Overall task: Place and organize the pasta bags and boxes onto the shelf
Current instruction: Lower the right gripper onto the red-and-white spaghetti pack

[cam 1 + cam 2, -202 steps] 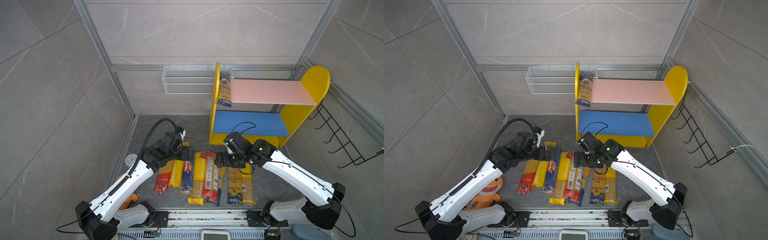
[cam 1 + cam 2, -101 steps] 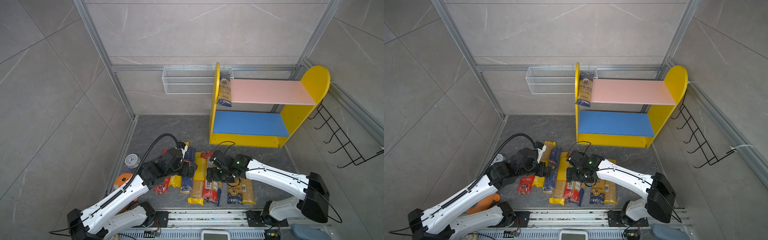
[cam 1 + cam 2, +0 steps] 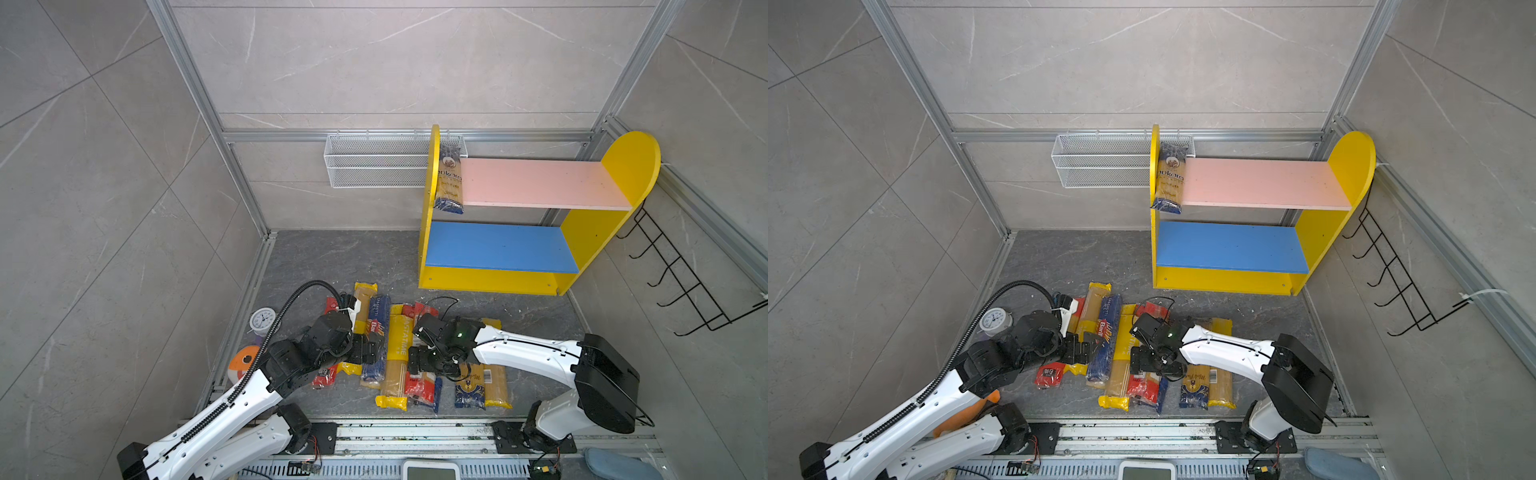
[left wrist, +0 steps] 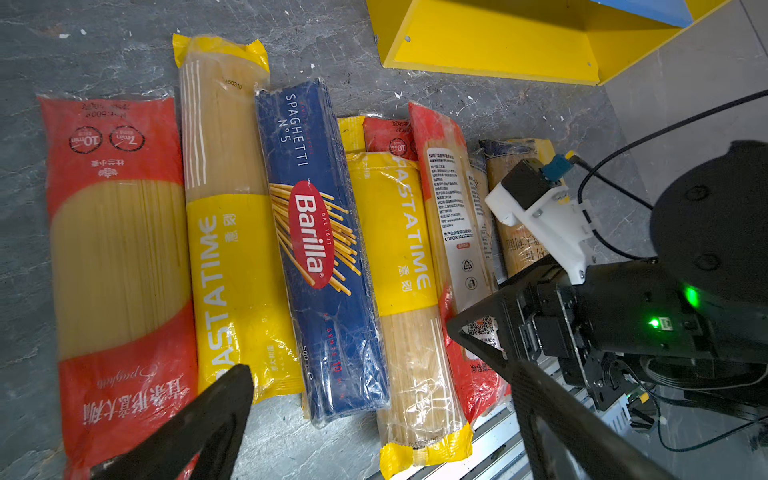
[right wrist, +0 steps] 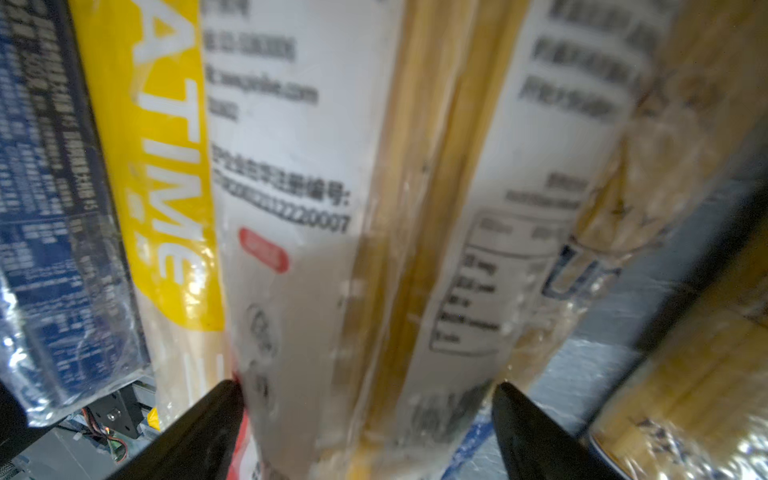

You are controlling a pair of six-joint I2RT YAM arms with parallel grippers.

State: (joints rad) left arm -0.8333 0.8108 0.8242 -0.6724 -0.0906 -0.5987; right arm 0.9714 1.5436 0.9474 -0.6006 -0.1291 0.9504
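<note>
Shelf (image 3: 582, 245): upright at the far right of the floor (image 3: 353, 257), open front toward the arms; blue board (image 3: 498, 247) bare, pink board (image 3: 540, 183) nearly so.
Shelved pack (image 3: 449, 183): on the pink board, tight against the shelf's left side, near end hanging over the front edge; probably tucked aside to leave room for the others.
Floor packs (image 3: 395, 353): side by side between the two arms, long axes toward the shelf, well apart from it; a row like this is handy for pinching one at a time across the narrow width.
Barilla box (image 4: 320, 249): in the row, touching the yellow bag (image 4: 399, 232) on one side and another yellow one opposite.
Left gripper (image 4: 365, 365): well above the Barilla box and the yellow bag, fingers spread wide, nothing pinched; likely lining up across the box.
Right gripper (image 5: 368, 388): down in the row, fingers (image 5: 216, 415) spread, straddling the red pack (image 5: 299, 166) with the white label, perhaps part of its neighbour too; contact with the film impossible to tell; no squeeze yet.
Reason for the straddle: crowded pack, so wide jaws needed to slip down either side.
Risk: second pack caught in the same pinch; slick film; long pack sagging if taken off-centre.
Progress: early, judging by one pack shelved and the rest on the floor.
</note>
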